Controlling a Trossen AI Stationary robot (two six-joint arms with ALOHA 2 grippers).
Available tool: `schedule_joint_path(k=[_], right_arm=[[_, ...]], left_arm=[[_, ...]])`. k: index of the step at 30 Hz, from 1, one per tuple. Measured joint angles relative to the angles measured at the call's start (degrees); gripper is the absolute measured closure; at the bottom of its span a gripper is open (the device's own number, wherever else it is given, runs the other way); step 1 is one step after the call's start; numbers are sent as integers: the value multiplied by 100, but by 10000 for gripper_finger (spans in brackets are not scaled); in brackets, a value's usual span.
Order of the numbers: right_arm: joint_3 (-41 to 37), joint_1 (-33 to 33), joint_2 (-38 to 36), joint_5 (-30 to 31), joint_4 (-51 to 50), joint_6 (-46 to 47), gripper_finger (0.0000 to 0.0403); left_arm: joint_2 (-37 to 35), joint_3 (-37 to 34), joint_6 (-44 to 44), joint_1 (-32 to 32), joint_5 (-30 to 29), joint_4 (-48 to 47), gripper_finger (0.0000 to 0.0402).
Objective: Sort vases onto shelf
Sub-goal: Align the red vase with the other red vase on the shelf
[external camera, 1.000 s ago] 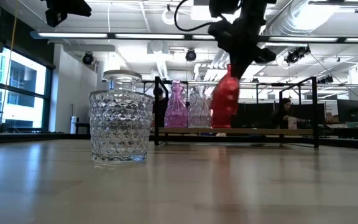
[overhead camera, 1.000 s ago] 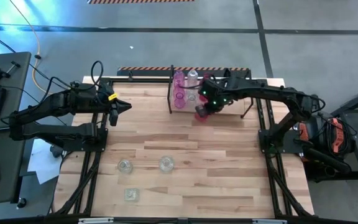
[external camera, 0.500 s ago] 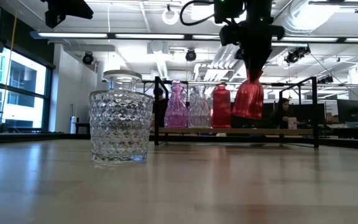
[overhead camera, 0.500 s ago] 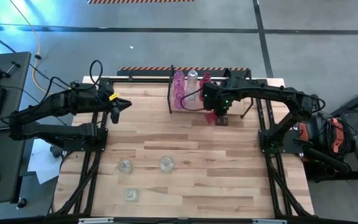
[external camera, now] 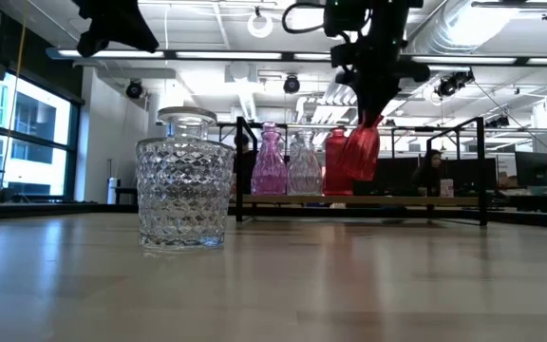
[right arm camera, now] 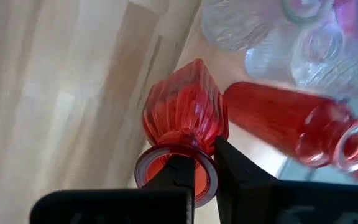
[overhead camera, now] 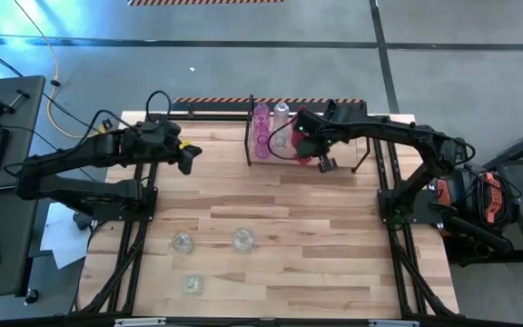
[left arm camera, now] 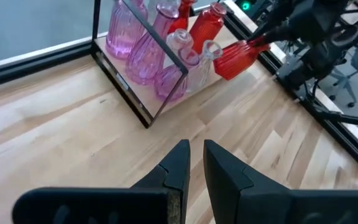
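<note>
My right gripper is shut on a red ribbed vase that hangs in the air just in front of the shelf at the table's far edge. On the shelf stand pink vases, clear vases and two red vases, each on its base. My left gripper hovers shut and empty above the table's far left part, pointing toward the shelf. My right gripper holds the red vase by the rim of its mouth, one finger inside the mouth and one outside. The fingers come from above, pointing down. The vase hangs below them, tilted, its base lifted clear of table and shelf.
Three clear glass vases stand on the near left part of the table; one cut-glass one fills the low view's left. Bare wood lies between them and the shelf.
My right gripper has rolled its wrist and gone toward the shelf. The red vase swung from tilted through upright and now tilts toward the shelf's red vases. My left gripper has gone a little toward the table's right edge and rolled.
</note>
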Motion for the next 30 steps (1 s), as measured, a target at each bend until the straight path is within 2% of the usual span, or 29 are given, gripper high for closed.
schedule_joint_path(k=[7,14,21,30], right_arm=[[0,-328,0,-472,133,1330,398],[2,-359,106,-873,75,1939,398],[2,-364,370,-614,171,2588,398],[2,-510,376,-978,9,3593,398]], left_arm=[[182,-2,172,0,-2,549,367],[183,-2,322,0,-2,805,367],[183,-2,325,0,1,806,367],[183,-2,340,0,23,806,367]])
